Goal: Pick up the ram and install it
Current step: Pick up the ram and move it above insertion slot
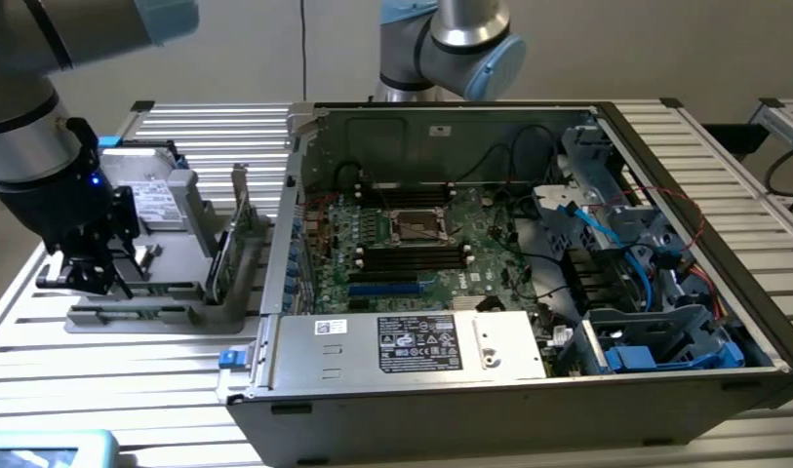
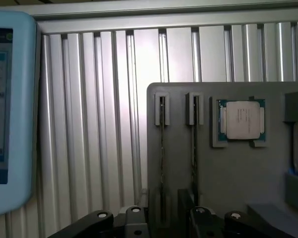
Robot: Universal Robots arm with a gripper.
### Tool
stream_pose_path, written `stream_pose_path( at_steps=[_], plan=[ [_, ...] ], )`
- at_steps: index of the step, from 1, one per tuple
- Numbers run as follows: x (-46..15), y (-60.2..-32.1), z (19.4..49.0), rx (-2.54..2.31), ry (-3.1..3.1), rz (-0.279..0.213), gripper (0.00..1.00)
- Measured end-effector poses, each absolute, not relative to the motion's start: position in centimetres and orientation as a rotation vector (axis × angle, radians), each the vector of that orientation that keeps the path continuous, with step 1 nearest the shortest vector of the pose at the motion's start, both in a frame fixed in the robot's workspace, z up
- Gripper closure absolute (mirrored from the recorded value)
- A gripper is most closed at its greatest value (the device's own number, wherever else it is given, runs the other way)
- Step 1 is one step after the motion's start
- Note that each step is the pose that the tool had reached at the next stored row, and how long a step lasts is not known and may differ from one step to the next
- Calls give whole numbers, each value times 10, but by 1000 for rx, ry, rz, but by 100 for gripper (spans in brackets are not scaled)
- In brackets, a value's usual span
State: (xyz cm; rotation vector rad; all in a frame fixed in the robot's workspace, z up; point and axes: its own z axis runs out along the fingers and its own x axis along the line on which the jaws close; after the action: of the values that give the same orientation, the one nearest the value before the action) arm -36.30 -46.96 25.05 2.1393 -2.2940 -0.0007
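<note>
In the exterior view, the ribbed metal surface (image 1: 708, 166) is carrying a grey holder (image 1: 130, 317) before a plain wall (image 1: 253, 49). An open computer case (image 1: 527, 390) is sitting just beside the holder, and the end effector (image 1: 91, 271) is hanging over the holder.

In the wrist view, its fingers (image 2: 208, 225) are standing partly open, gripping nothing. The ram (image 2: 162, 158) is resting edge-on in a holder slot.
</note>
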Motion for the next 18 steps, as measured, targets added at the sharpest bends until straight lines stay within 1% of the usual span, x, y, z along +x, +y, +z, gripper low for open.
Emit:
stream_pose_path(
  at_steps=[18],
  plan=[
    [-363, -471, 219, 2137, -2294, 0, 64]
  ],
)
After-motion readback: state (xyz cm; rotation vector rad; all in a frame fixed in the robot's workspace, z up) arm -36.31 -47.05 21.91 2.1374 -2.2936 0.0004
